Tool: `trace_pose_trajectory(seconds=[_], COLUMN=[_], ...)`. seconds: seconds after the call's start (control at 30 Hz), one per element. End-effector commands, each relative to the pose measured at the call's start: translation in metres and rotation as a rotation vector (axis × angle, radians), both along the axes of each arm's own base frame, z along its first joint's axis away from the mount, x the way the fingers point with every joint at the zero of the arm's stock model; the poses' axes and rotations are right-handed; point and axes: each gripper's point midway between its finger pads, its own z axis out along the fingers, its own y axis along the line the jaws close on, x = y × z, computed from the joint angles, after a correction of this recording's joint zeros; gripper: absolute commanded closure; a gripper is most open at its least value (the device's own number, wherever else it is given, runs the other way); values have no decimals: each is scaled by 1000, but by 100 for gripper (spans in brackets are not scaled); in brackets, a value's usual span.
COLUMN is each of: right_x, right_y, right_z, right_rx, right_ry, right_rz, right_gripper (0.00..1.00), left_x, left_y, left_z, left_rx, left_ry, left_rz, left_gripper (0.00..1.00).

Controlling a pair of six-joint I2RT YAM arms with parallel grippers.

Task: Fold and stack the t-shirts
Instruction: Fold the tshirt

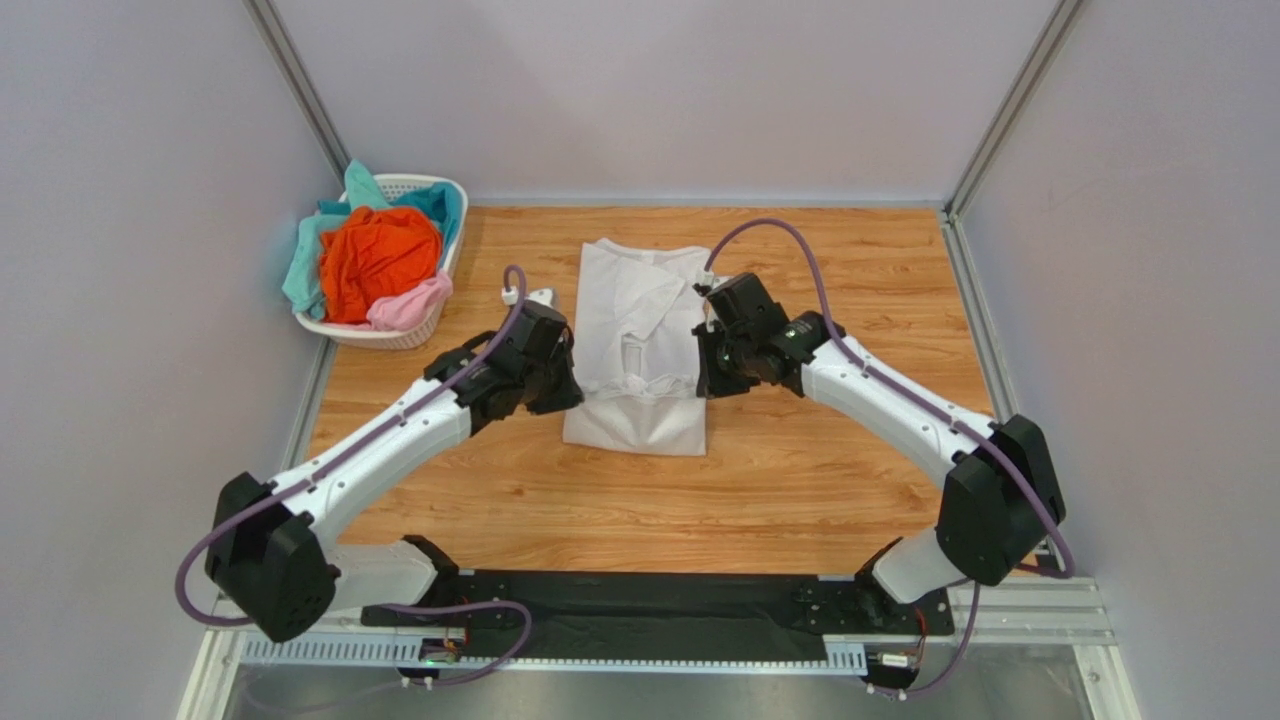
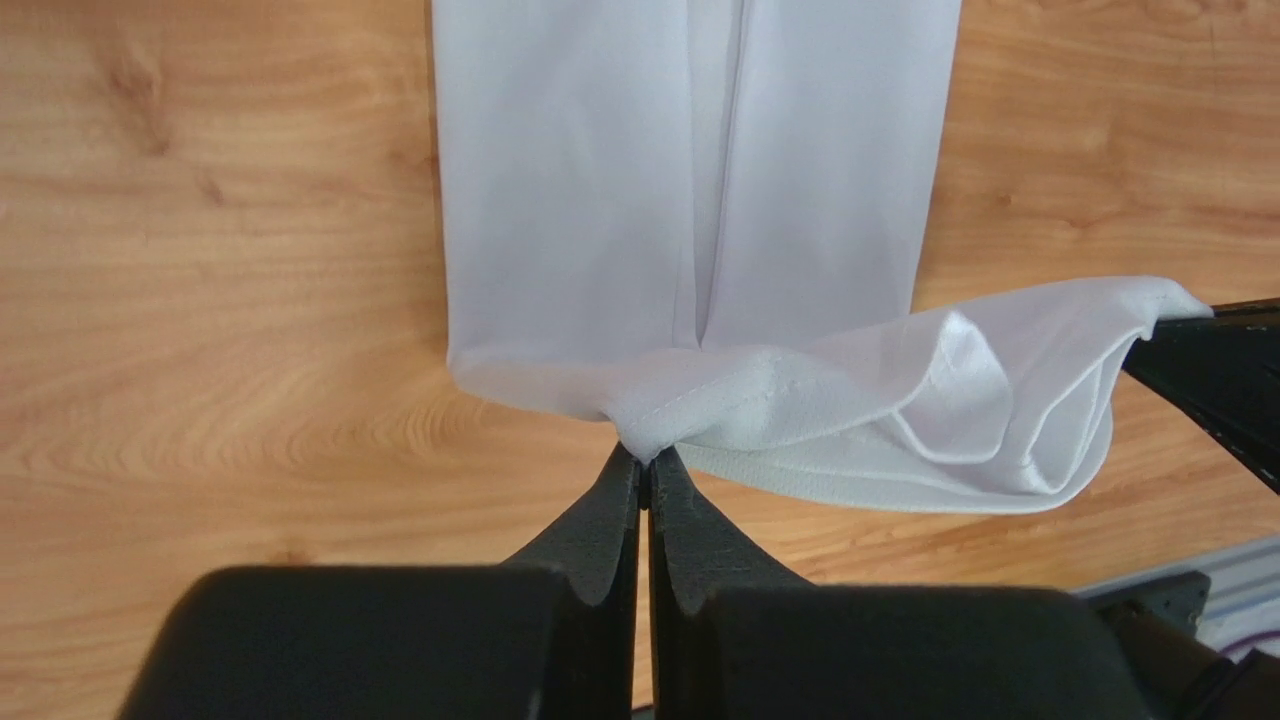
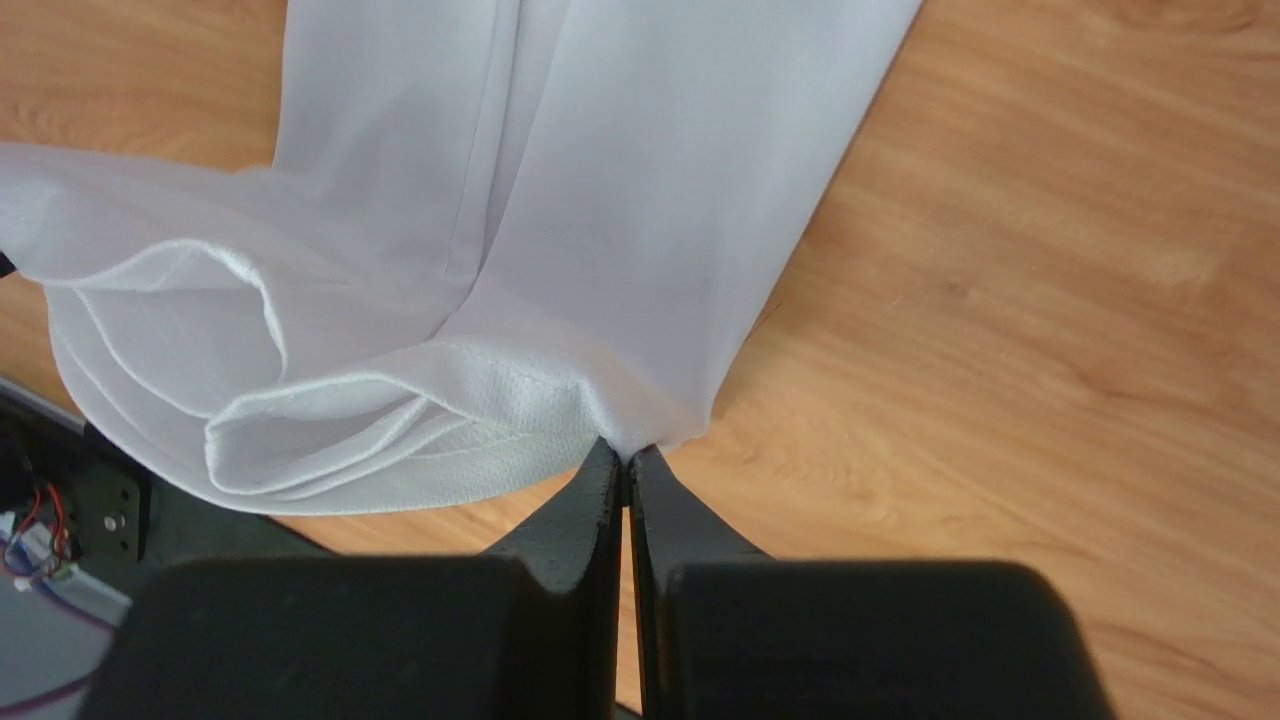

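A white t-shirt lies folded into a long strip at the middle of the wooden table. My left gripper is shut on its hem corner at the strip's left side; the pinched cloth shows in the left wrist view. My right gripper is shut on the opposite hem corner, seen in the right wrist view. The hem is lifted between them and sags over the strip. Orange, teal and pale pink t-shirts are heaped in the basket.
A white lattice basket stands at the table's far left corner. Grey walls close in the table on three sides. A black mounting rail runs along the near edge.
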Motion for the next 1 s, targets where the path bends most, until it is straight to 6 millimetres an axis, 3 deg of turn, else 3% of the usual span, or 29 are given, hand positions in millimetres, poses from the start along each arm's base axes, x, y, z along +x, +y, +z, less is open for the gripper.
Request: trace_pose_trajectory(seconds=[0.0,0.03,0.33,0.5,0.83,0.97], right_x=[36,44,94,116,150,167], right_y=[4,6,-1,-7,-11,-9], right_z=[20,20,16,13,-16,-24], right_rx=[19,16,31,39,45,51], right_ry=[-88,-91,-88,-87,-39,-40], right_rz=[15,12,-41,-64,-69,-60], right_gripper=[100,100,100,100,100,100], left_x=[32,39,92,112,152,165], left_y=[-9,-14,-15,-9,-13,-11], left_z=[10,18,18,5,-18,-38], left_rx=[-16,-40,-20,-28,-64,-65], left_ry=[-46,-59,-67,-36,18,60], left_rz=[-48,-60,-61,-61,-92,-93], left_gripper=[100,100,100,100,100,100])
